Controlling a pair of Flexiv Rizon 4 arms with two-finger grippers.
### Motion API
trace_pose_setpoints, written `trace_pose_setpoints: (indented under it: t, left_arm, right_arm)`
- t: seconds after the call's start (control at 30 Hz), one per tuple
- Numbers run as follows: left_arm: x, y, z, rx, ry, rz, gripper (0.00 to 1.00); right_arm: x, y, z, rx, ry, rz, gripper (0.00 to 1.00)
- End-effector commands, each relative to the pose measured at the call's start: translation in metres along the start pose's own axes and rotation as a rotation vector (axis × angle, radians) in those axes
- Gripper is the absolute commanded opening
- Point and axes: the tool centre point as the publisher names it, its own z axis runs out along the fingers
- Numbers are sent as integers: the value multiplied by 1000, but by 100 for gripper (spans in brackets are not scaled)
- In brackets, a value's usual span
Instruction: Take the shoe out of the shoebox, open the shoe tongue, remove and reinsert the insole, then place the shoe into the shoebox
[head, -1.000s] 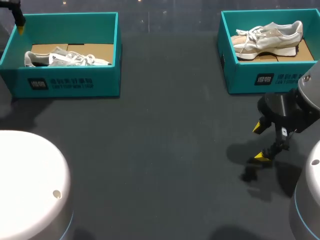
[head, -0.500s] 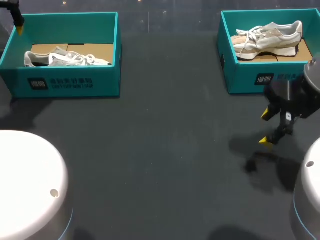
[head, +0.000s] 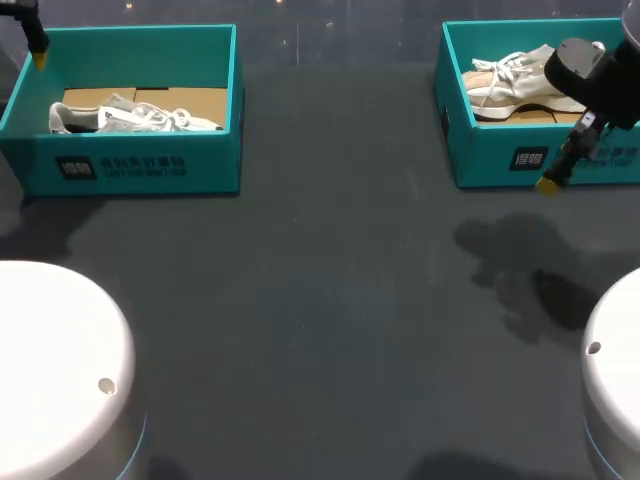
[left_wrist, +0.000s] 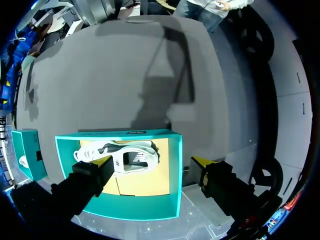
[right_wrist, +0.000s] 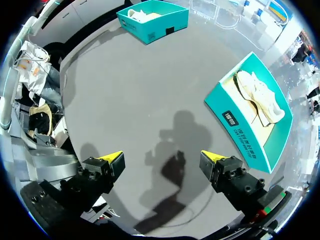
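Right gripper (right_wrist: 162, 159) released, fingers spread wide, hangs above the dark tabletop (head: 320, 300) near the front wall of the right shoebox (head: 490, 150). Left gripper (left_wrist: 151, 162) is also spread, over the left shoebox (head: 210, 160). Two teal shoeboxes, one shoe in each: cream laced shoe (head: 510, 85) right, grey-white shoe (head: 130, 118) left. Both lie long axis side to side. Toe direction unclear.

Right hand (right_wrist: 162, 156) rose, moved up to right shoebox (head: 497, 152) front wall
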Motion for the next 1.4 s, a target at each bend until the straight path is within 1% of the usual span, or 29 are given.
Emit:
trace_pose_setpoints:
  t: [0.03,0.1,0.13,0.17,0.2,0.27,0.3,0.33,0.37,0.4,0.43,0.47,0.5,0.57,0.93,0.97,1.0,1.03,1.1,1.17,1.23,1.33,1.4]
  left_arm:
    - [0,0,0,-1,2,1,100]
    - [0,0,0,-1,2,1,100]
    - [0,0,0,-1,2,1,100]
    - [0,0,0,-1,2,1,100]
    - [0,0,0,-1,2,1,100]
    - [0,0,0,-1,2,1,100]
    - [0,0,0,-1,2,1,100]
    - [0,0,0,-1,2,1,100]
    - [0,0,0,-1,2,1,100]
    - [0,0,0,-1,2,1,100]
    - [0,0,0,-1,2,1,100]
    - [0,0,0,-1,2,1,100]
    - [0,0,0,-1,2,1,100]
    - [0,0,0,-1,2,1,100]
    - [0,0,0,-1,2,1,100]
    - [0,0,0,-1,2,1,100]
    - [0,0,0,-1,2,1,100]
    - [0,0,0,-1,2,1,100]
    - [0,0,0,-1,2,1,100]
    - [0,0,0,-1,2,1,100]
    - [0,0,0,-1,2,1,100]
    - [0,0,0,-1,2,1,100]
    - [0,0,0,-1,2,1,100]
  right_arm:
    - [0,2,1,20,-2,1,100]
    - [0,2,1,20,-2,1,100]
    - [-4,3,1,35,-11,34,100]
    - [-15,6,1,59,-22,101,100]
    - [-25,6,-1,57,-5,142,100]
    - [-44,10,-7,118,-15,230,100]
    - [-51,11,-9,118,-2,257,100]
    - [-66,11,-16,122,-8,310,100]
    - [-74,12,-20,161,-36,349,100]
    - [-85,13,-24,170,-31,383,100]
    - [-91,13,-28,154,-39,413,100]
    - [-105,12,-34,134,-54,458,100]
    - [-117,12,-38,156,-61,520,100]
    - [-138,8,-42,167,-85,610,100]
    - [-138,8,-42,167,-85,610,100]
    - [-143,11,-40,193,-116,636,100]
    - [-150,15,-39,213,-147,687,100]
    - [-158,18,-40,205,-165,703,100]
    - [-178,26,-41,216,-219,768,100]
    - [-200,32,-40,196,-246,783,100]
    - [-224,37,-38,204,-279,809,100]
    - [-255,41,-36,155,-323,822,100]
    - [-271,43,-30,147,-323,816,100]
